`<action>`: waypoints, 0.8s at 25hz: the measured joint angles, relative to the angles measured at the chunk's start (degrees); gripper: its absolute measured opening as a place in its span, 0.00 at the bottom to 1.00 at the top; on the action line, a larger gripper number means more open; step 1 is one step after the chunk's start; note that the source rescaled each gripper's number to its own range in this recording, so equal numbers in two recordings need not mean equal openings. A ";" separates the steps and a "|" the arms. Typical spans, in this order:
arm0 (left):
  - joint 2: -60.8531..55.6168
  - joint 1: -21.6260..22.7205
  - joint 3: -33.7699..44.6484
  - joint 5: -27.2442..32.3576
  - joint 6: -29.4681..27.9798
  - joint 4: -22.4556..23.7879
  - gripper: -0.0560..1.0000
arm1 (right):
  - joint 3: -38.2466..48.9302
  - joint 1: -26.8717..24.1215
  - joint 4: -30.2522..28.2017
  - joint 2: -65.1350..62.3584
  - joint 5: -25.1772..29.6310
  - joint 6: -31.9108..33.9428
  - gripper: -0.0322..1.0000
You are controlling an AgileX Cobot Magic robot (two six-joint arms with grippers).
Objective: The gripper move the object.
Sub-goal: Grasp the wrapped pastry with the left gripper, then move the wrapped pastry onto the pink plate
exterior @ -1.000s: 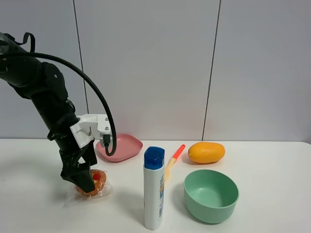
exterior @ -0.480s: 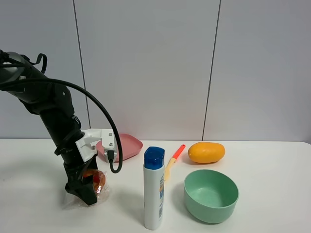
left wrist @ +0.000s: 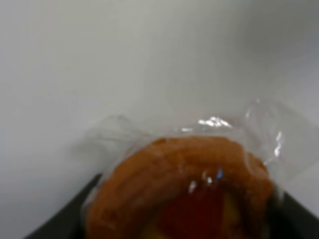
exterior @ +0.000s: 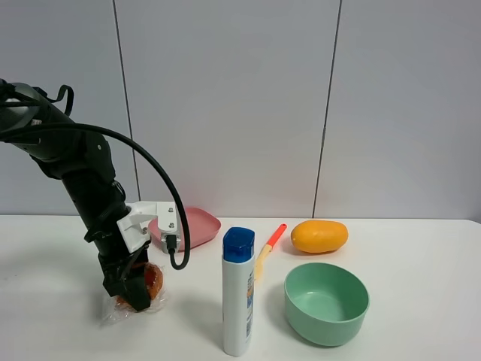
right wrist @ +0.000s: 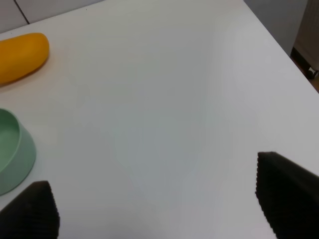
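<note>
The pastry point(exterior: 152, 281) is golden-brown with a red centre, in crinkly clear plastic, at the front left of the white table. My left gripper point(exterior: 134, 289) points down onto it and is shut on it. In the left wrist view the pastry point(left wrist: 184, 189) fills the space between the two black fingers point(left wrist: 60, 224), with the wrapper spread on the table behind it. Its wrapper still touches the table. My right gripper point(right wrist: 159, 204) is open and empty over bare table; it does not show in the exterior view.
A pink plate point(exterior: 192, 228) sits just behind the pastry. A white bottle with a blue cap point(exterior: 238, 301) stands mid-table, with a red-and-yellow utensil point(exterior: 270, 244) behind it. A mango point(exterior: 319, 235) and a green bowl point(exterior: 327, 302) lie to the right; both show in the right wrist view: the mango point(right wrist: 20, 56) and the bowl point(right wrist: 10, 154).
The left arm has straightened more upright over the pastry and the gripper has settled down around it. The pastry has stayed in about the same place.
</note>
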 joint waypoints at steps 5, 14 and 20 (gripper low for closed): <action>-1.02 0.00 0.00 3.43 0.00 0.00 0.05 | 0.00 0.00 0.00 0.00 0.00 0.00 1.00; -8.78 -0.04 -8.96 5.44 -5.80 0.24 0.05 | 0.00 0.00 0.00 0.00 0.00 0.00 1.00; -7.62 -0.04 -20.67 5.49 -31.14 0.25 0.05 | 0.00 0.00 0.00 0.00 0.00 0.00 1.00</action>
